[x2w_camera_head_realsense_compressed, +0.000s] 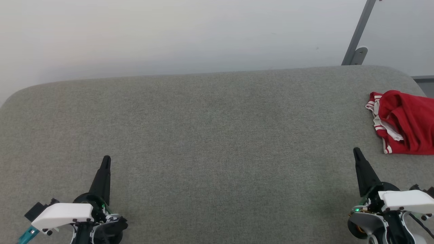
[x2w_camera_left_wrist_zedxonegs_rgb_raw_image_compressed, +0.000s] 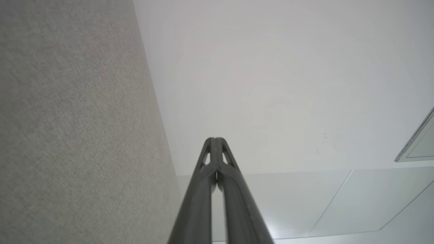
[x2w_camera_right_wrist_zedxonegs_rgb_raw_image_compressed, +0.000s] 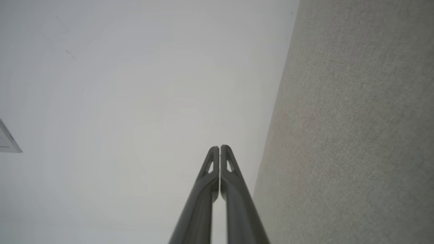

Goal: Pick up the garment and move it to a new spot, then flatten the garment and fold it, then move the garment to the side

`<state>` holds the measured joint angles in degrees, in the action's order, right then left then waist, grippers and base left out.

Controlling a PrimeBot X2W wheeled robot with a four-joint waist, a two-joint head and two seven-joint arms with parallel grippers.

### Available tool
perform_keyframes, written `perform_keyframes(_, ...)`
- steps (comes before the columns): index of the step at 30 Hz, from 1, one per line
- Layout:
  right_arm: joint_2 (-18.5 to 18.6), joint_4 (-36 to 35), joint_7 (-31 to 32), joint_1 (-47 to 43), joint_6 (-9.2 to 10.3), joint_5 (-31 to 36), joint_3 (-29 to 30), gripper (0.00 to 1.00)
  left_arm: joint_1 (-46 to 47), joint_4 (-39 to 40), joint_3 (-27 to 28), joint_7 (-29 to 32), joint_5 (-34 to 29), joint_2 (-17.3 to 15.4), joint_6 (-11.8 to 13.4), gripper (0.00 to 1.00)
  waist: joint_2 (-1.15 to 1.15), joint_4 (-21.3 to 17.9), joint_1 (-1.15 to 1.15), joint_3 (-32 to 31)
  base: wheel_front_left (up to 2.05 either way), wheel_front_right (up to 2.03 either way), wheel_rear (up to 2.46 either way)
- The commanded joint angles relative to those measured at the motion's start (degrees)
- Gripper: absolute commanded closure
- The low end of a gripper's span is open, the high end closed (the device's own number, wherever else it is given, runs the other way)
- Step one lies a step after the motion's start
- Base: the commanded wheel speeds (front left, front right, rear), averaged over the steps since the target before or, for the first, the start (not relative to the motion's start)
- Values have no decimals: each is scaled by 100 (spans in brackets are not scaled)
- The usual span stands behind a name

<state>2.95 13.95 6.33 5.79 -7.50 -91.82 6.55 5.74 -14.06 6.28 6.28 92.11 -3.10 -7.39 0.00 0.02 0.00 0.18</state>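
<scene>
The garment (x2w_camera_head_realsense_compressed: 407,120) lies crumpled at the table's far right, a red heap with white cloth and red-and-white striped trim, cut off by the head view's right edge. No lettering shows on it. My right gripper (x2w_camera_head_realsense_compressed: 356,150) is shut and empty, its tip just in front and left of the heap, apart from it. My left gripper (x2w_camera_head_realsense_compressed: 106,159) is shut and empty over the near left of the table. In the wrist views the left gripper (x2w_camera_left_wrist_zedxonegs_rgb_raw_image_compressed: 214,139) and the right gripper (x2w_camera_right_wrist_zedxonegs_rgb_raw_image_compressed: 220,147) each have their fingers pressed together and point past the table at a pale wall.
The grey fabric-covered table (x2w_camera_head_realsense_compressed: 210,128) has rounded far corners and a pale wall behind it. A grey metal bar (x2w_camera_head_realsense_compressed: 357,37) slants up at the back right. The table's far edge (x2w_camera_left_wrist_zedxonegs_rgb_raw_image_compressed: 159,112) runs beside the left fingers.
</scene>
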Motion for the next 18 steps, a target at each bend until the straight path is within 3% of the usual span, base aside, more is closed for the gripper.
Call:
perform_keyframes(1, -18, 20, 34, 76, 2, -80, -3, 100, 96, -6, 16, 34, 57, 19, -18, 100, 0, -2, 0, 0, 0, 0, 0)
perform_keyframes(18, -15, 18, 33, 59, 2, -69, -2, 100, 87, -5, 21, 29, 47, 22, -18, 100, 0, -2, 0, 0, 0, 0, 0)
